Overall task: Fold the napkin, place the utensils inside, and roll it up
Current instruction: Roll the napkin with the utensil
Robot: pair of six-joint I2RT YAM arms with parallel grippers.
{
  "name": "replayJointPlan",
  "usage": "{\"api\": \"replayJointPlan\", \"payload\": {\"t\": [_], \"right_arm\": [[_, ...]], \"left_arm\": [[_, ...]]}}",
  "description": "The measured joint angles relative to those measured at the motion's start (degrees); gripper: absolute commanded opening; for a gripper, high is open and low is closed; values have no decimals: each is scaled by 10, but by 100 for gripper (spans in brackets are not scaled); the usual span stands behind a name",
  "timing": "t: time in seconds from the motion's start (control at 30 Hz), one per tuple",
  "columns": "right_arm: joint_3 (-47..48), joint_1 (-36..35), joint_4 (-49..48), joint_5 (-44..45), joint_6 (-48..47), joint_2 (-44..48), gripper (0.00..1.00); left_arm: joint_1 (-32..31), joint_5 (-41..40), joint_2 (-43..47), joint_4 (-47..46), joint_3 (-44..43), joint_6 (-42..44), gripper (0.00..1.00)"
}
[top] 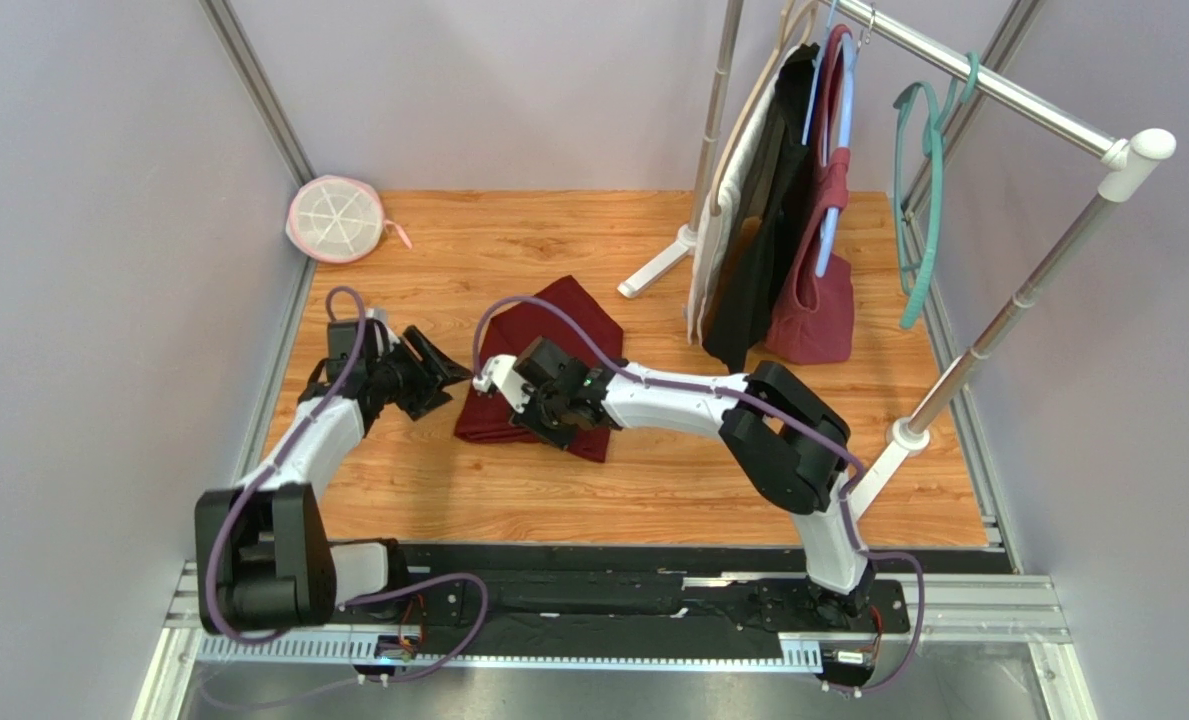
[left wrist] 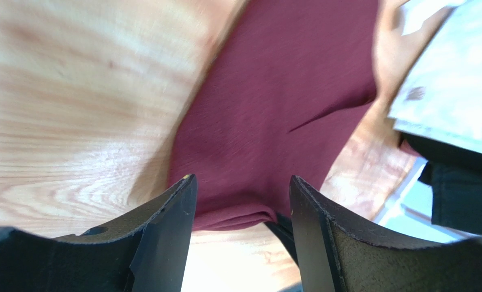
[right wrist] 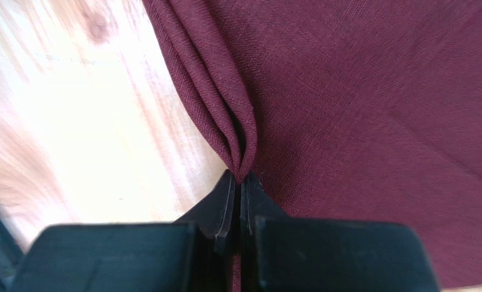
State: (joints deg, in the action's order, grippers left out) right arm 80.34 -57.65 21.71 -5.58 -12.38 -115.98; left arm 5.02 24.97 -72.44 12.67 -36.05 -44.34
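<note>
The dark red napkin (top: 543, 357) lies folded on the wooden table, near its middle. My right gripper (top: 533, 408) reaches over it from the right and is shut on the napkin's folded edge (right wrist: 240, 146), which bunches into pleats between the pads. My left gripper (top: 438, 369) hangs just left of the napkin with its jaws open and nothing between them. In the left wrist view the napkin (left wrist: 280, 103) lies ahead of the open fingers (left wrist: 176, 225), its near edge layered. The utensils are out of view.
A round white and pink mesh object (top: 336, 219) lies at the table's back left corner. A clothes rack (top: 991, 83) at the back right carries hanging garments and a burgundy bag (top: 814, 308); its white foot (top: 654, 270) rests just behind the napkin.
</note>
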Motion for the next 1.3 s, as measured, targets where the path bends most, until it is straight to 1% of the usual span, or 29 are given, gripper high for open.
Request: {"api": "replayJointPlan", "payload": {"t": [0.1, 0.17, 0.33, 0.53, 0.57, 0.7, 0.83, 1.03, 1.1, 1.17, 1.3], "right_arm": [[44, 29, 46, -72, 56, -23, 0], [56, 50, 63, -119, 92, -34, 0], [78, 98, 81, -233, 174, -68, 0], [91, 141, 78, -345, 247, -105, 0], [94, 145, 78, -357, 255, -111, 0], [107, 164, 78, -416, 289, -138, 0], [118, 179, 78, -462, 318, -161, 0], [135, 195, 81, -507, 347, -186, 0], [138, 197, 81, -512, 352, -190, 0], [139, 197, 80, -512, 355, -190, 0], [139, 198, 80, -511, 361, -191, 0]], "left_arm": [[0, -29, 60, -3, 3, 14, 66], [0, -47, 95, -7, 13, 26, 66], [-3, -76, 146, -5, 46, 53, 65], [-49, -107, 159, -1, 57, 78, 68], [-59, -107, 158, -2, 59, 81, 70], [-80, -94, 157, -19, 79, 89, 70], [-100, -90, 164, -26, 94, 97, 68], [-143, -102, 238, -24, 106, 97, 68], [-154, -98, 249, -26, 106, 93, 67], [-165, -82, 239, -27, 106, 85, 67], [-206, -70, 176, -9, 102, 67, 67]]}}
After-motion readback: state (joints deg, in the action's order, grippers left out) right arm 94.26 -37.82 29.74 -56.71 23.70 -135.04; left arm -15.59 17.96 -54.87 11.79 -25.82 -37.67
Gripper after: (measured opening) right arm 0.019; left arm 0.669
